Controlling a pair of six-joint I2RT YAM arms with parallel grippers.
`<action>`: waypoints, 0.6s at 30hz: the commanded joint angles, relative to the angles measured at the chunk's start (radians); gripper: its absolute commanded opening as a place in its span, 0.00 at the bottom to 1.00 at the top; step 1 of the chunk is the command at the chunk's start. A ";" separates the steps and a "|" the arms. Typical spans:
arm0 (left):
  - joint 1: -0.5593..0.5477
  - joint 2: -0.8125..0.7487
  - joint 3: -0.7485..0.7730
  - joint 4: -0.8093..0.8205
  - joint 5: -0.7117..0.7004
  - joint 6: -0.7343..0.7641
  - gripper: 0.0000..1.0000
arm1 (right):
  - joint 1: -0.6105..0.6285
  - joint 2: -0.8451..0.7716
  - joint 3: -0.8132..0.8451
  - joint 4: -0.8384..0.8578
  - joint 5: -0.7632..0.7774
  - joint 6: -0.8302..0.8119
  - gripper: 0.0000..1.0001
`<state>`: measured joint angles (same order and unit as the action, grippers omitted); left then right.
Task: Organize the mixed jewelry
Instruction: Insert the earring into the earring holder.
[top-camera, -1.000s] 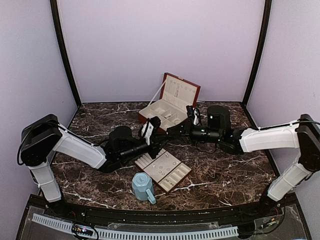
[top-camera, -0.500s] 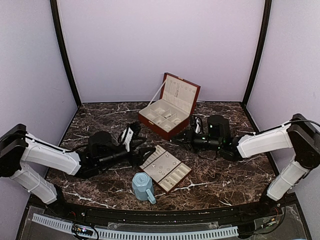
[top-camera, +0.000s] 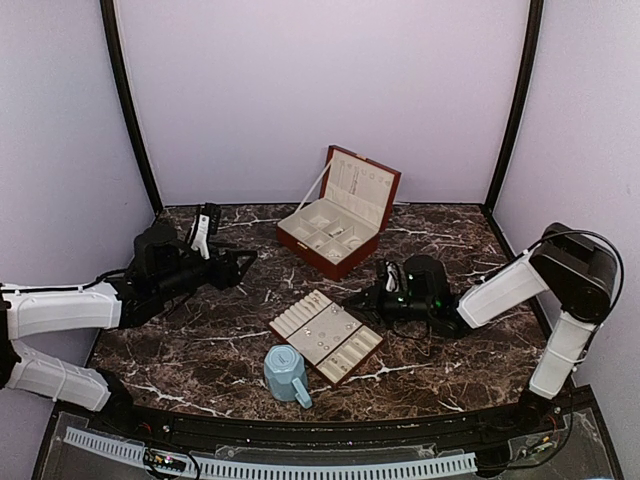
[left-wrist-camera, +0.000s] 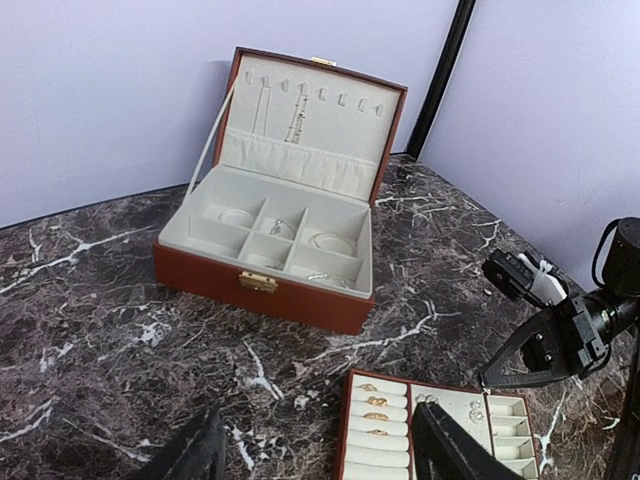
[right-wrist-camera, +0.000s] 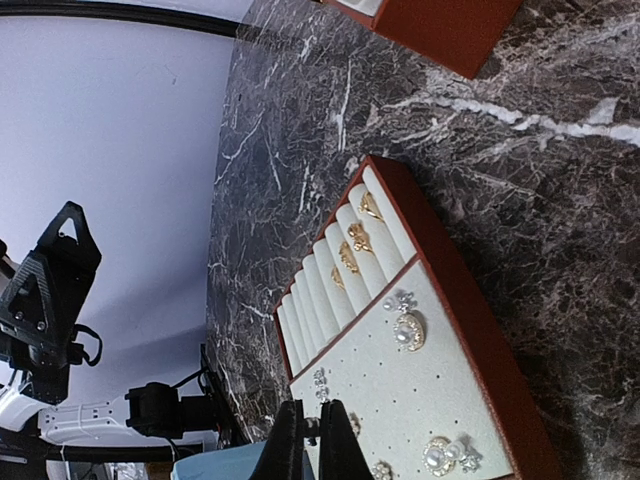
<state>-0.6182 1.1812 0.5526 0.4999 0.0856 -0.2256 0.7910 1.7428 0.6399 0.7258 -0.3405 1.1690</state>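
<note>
Progress: partly done, by my judgement | jewelry (left-wrist-camera: 325, 241): some in far box (left-wrist-camera: 200, 275), more on near tray (right-wrist-camera: 480, 350) (rings in rolls, earrings on pad) | left gripper (left-wrist-camera: 320, 460): open, empty | right gripper (right-wrist-camera: 308, 440): closed at tray

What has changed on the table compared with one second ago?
The left gripper has pulled back leftward from the open jewelry box and now stands open, holding nothing. The right gripper, shut, has come down toward the tray. Box, tray and mug have not moved.
</note>
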 joint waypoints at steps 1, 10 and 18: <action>0.037 -0.040 0.043 -0.105 0.052 0.000 0.66 | -0.008 0.043 0.001 0.082 -0.003 0.015 0.00; 0.050 -0.042 0.032 -0.103 0.049 -0.001 0.66 | -0.013 0.098 0.032 0.080 -0.007 0.009 0.00; 0.054 -0.059 0.021 -0.106 0.040 -0.002 0.66 | -0.019 0.133 0.053 0.078 -0.003 0.000 0.00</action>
<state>-0.5728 1.1572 0.5735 0.4023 0.1200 -0.2249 0.7799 1.8538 0.6659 0.7631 -0.3435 1.1828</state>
